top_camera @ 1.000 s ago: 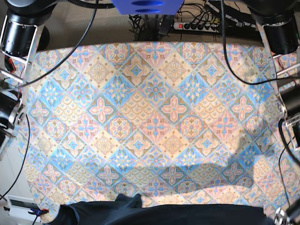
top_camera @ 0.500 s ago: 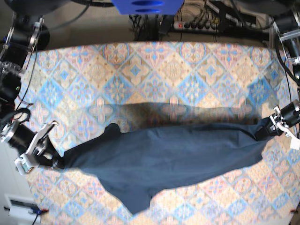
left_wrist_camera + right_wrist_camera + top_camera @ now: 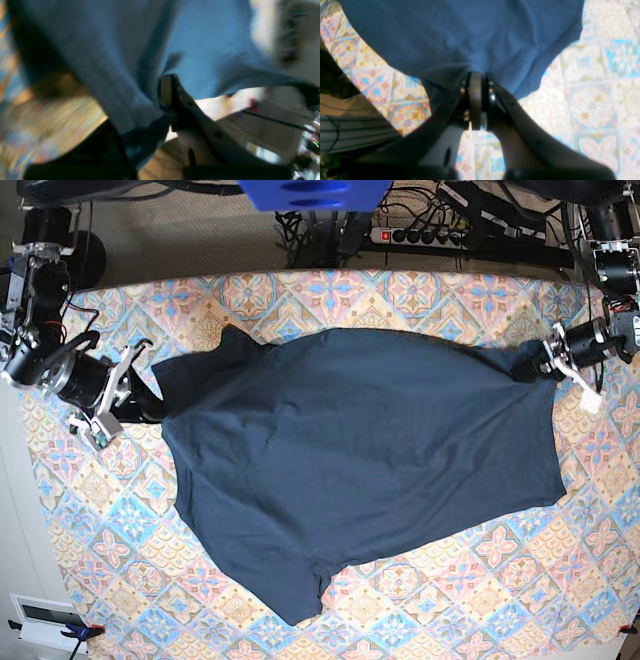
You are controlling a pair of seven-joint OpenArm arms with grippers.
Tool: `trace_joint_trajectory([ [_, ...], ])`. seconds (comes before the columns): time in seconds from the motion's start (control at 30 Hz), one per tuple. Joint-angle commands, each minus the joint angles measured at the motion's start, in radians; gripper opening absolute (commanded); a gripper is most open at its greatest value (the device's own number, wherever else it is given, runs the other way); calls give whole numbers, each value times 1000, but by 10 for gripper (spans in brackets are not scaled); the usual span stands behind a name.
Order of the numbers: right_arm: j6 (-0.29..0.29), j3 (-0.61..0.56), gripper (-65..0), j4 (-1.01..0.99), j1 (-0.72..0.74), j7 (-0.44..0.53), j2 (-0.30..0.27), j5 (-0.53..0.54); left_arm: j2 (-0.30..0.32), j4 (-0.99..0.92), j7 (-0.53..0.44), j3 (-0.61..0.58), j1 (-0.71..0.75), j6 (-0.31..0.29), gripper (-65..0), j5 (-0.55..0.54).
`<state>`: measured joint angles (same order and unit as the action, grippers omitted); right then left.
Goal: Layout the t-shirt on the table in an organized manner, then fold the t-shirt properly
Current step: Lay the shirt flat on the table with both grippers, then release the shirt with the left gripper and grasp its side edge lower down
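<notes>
Base view: t-shirt (image 3: pixel 360 470) spread across the table (image 3: pixel 420 290), not yet folded.
Left gripper (image 3: pixel 535 363) and right gripper (image 3: pixel 140 405) each pinch a far-edge corner; smoothing and folding remain.

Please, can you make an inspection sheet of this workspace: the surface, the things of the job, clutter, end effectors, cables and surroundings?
Surface: table under a tile-patterned cloth, blue, pink and cream.
Job's things: t-shirt, dark navy, spread over the middle, held at both sides, hanging partly askew; one flap points to the near edge.
Clutter: nothing seen on the cloth.
End effectors: left end effector shut on the t-shirt's edge; right end effector shut on the opposite edge.
Cables: black cables and a power strip behind the far edge.
Surroundings: blue part at top centre; small white device beside the near corner.
</notes>
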<state>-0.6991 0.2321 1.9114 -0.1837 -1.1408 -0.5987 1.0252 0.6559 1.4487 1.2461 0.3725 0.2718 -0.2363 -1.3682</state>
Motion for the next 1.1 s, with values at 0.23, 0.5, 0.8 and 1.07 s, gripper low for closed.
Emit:
trace_joint_trajectory([
  [0.23,1,138,-639,13,-66,26,-17,-151,78,14,37,10,22,-7,-550,0],
  [0.5,1,131,-587,13,-67,26,-14,-313,132,34,45,12,14,-5,-93,0],
  [0.8,1,138,-568,13,-95,26,-14,-317,44,-12,-21,156,-125,-5,-10,189],
  [1.07,1,137,-568,13,-95,26,7,-313,-161,-15,-42,141,-375,-5,-10,588],
])
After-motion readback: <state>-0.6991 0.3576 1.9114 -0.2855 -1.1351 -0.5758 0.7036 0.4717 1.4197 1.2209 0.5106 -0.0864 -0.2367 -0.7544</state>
